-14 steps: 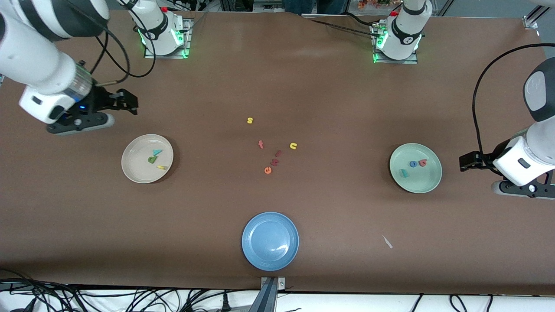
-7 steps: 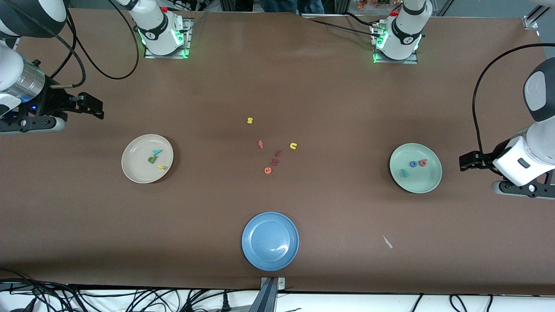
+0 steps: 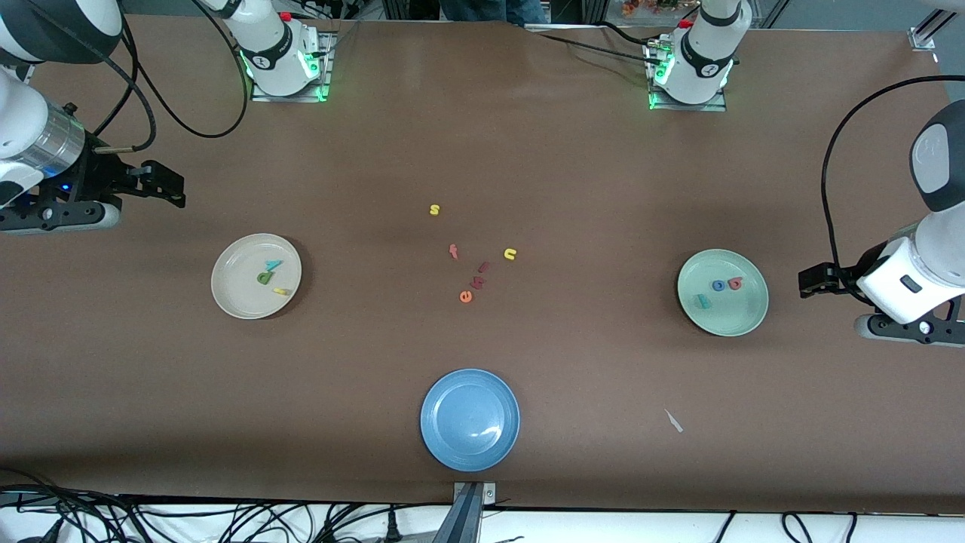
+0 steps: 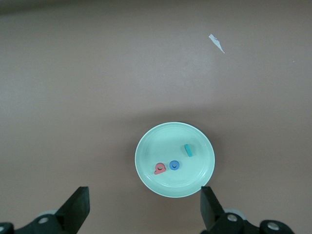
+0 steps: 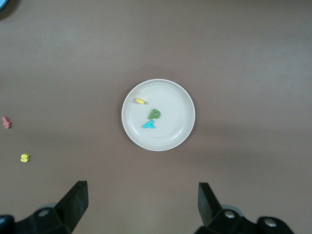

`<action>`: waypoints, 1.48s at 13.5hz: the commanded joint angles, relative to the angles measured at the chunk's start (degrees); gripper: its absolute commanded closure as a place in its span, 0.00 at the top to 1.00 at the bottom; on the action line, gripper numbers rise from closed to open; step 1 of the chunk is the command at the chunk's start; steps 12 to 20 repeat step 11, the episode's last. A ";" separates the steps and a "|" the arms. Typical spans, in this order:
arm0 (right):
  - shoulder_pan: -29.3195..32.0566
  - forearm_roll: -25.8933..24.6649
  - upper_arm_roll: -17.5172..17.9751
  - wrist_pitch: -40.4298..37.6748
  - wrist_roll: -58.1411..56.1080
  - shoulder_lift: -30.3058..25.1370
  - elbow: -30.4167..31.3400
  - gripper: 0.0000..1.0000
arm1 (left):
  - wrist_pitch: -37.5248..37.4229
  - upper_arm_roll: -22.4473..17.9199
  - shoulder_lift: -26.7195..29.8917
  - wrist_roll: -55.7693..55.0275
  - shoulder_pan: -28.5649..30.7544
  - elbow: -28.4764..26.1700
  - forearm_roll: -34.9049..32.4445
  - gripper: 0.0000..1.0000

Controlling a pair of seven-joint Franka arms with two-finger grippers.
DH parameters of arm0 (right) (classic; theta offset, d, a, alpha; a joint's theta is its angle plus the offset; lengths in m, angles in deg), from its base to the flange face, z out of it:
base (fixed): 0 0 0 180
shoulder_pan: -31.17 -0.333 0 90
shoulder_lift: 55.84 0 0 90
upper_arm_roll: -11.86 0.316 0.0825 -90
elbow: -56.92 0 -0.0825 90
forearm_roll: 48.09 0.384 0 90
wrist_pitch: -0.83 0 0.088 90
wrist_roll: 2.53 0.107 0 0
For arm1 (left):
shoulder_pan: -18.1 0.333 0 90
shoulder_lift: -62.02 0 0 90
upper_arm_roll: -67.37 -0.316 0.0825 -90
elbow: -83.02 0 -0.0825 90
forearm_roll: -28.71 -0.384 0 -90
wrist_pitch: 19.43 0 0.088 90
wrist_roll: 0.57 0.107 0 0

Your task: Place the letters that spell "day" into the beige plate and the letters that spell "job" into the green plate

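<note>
The beige plate (image 3: 234,279) holds the green "d" (image 3: 264,277), the yellow "a" (image 3: 280,291) and the teal "y" (image 3: 274,264). In the green plate (image 3: 727,317) lie the teal "j" (image 3: 703,302), the blue "o" (image 3: 718,285) and the pinkish-red "b" (image 3: 734,283). My right gripper (image 3: 170,185) hangs open and empty over bare table at the right arm's end, off the beige plate (image 5: 175,112). My left gripper (image 3: 810,280) is open and empty over the table beside the green plate (image 4: 161,146), at the left arm's end.
A blue plate (image 3: 470,418) sits near the front edge. Loose letters lie mid-table: yellow "s" (image 3: 434,210), red "f" (image 3: 453,250), yellow "n" (image 3: 510,254), orange "e" (image 3: 466,296) and dark red ones (image 3: 479,281). A white scrap (image 3: 674,421) lies nearer the front camera than the green plate.
My right arm has drawn back from beside the beige plate toward its end of the table. The left arm and all letters have not moved.
</note>
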 commanded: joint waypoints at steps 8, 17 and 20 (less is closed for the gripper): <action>-0.52 1.26 -0.92 -1.20 -0.35 1.75 -1.83 1.00 | -0.74 -0.02 0.82 -0.48 0.03 -0.24 0.44 1.00; -0.52 1.61 -0.83 -1.29 -0.35 1.67 -1.83 1.00 | -0.74 -0.02 0.82 -0.56 0.03 -0.32 0.44 1.00; -0.52 1.61 -0.83 -1.29 -0.35 1.67 -1.83 1.00 | -0.74 -0.02 0.82 -0.56 0.03 -0.32 0.44 1.00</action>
